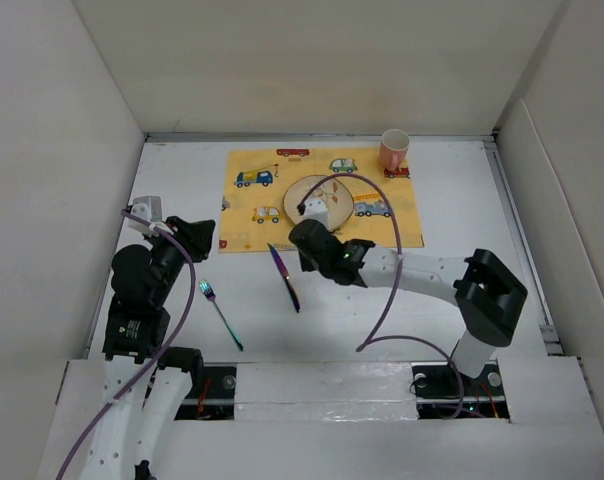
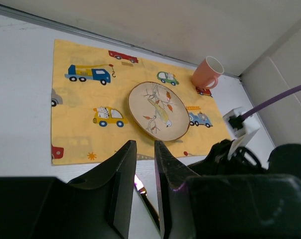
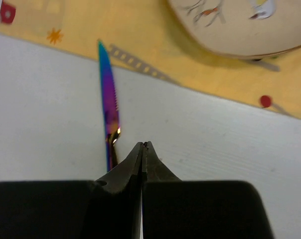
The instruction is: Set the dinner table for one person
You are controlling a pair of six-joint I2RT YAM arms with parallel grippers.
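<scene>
your right gripper [image 3: 144, 145] is pinched fully shut on nothing, the knife [image 3: 109, 107] lies just left of its tips on the dinner table [image 3: 46, 129], long axis running away, tip overlapping the placemat [image 3: 115, 25], so it's the nearer gripper.

The left arm [image 1: 140, 300] and right arm [image 1: 427, 272] are showing white tubes and chunky black joints. A purple cable [image 1: 398, 250] is looping off the right one. Their fingers [image 2: 121, 189] are looking black, flat and pointy.
</scene>
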